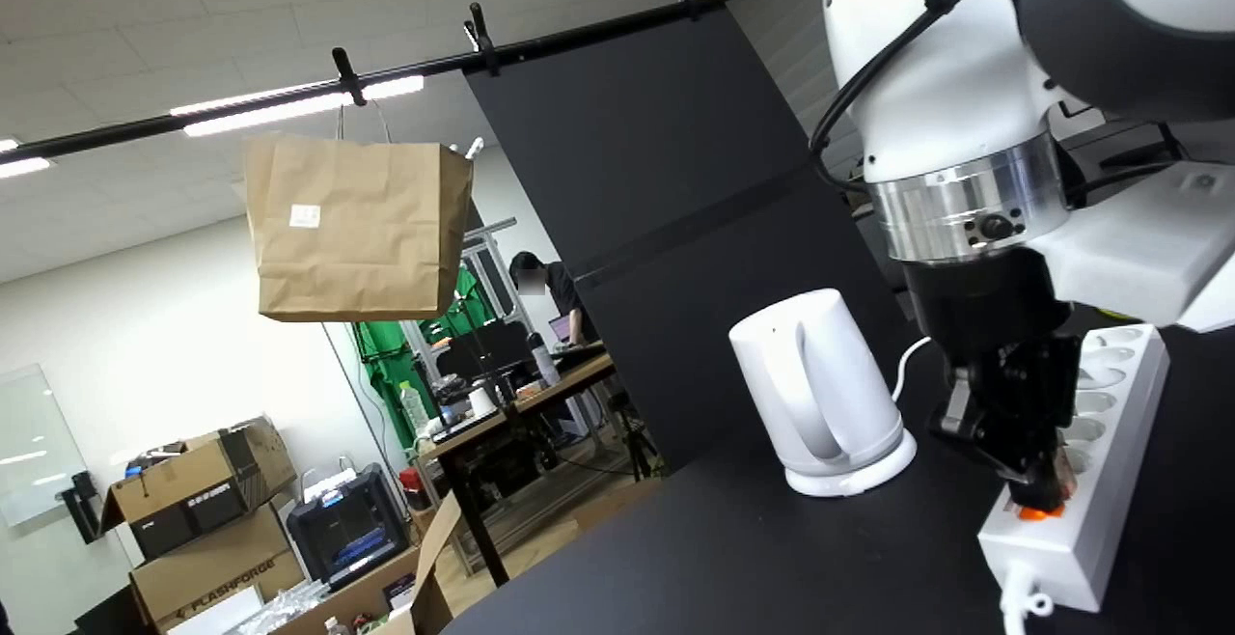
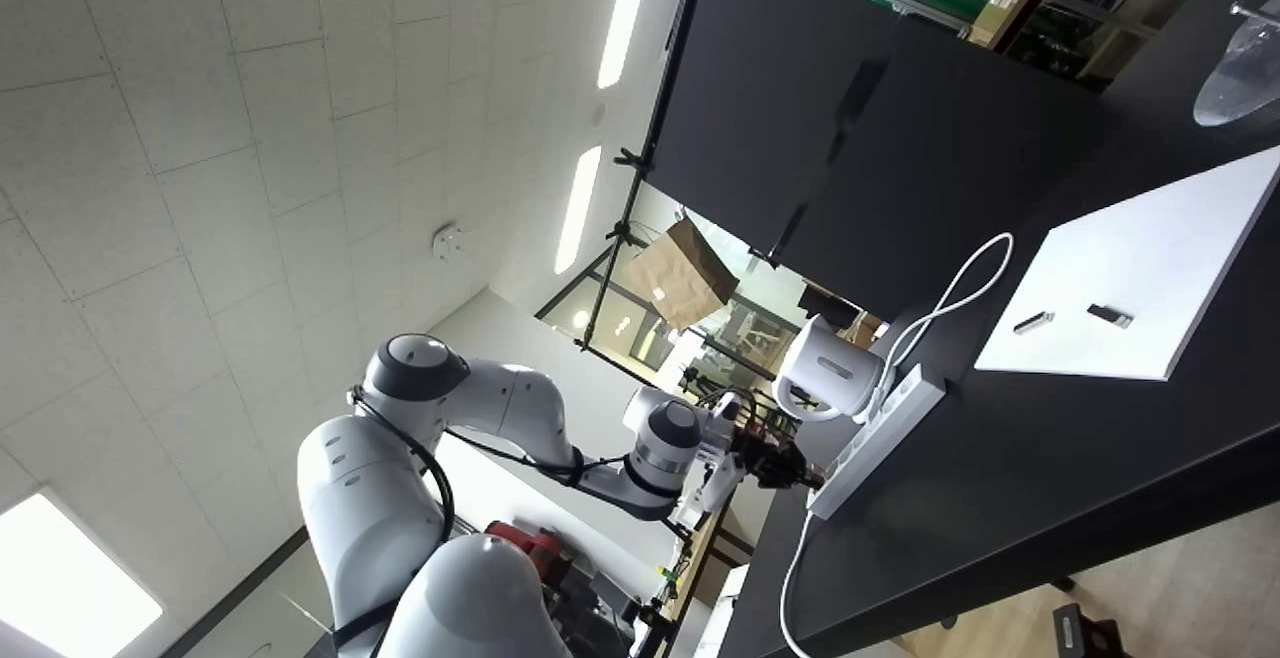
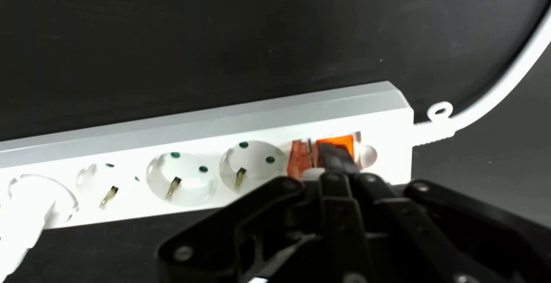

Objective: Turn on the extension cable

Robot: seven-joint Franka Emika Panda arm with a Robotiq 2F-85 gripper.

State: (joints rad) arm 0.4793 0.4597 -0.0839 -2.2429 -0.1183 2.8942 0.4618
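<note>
The extension cable is a long white power strip on the dark table, seen in both exterior views (image 1: 1111,510) (image 2: 884,445) and across the wrist view (image 3: 258,117). Its orange switch (image 3: 343,142) is at the cord end, partly hidden behind the fingertips; a duller red part shows just left of it. A bit of orange also shows in an exterior view (image 1: 1040,512). My gripper (image 3: 338,158) is shut with its fingertips together, over the switch and apparently touching it. It points down at the strip in both exterior views (image 1: 1040,492) (image 2: 815,478). It holds nothing visible.
A white kettle (image 1: 849,403) stands beside the strip; it also shows in an exterior view (image 2: 828,370). A white plug (image 3: 26,223) sits in a socket. A white cord (image 3: 523,68) leaves the switch end. A white panel (image 2: 1120,278) lies beyond the strip's far end.
</note>
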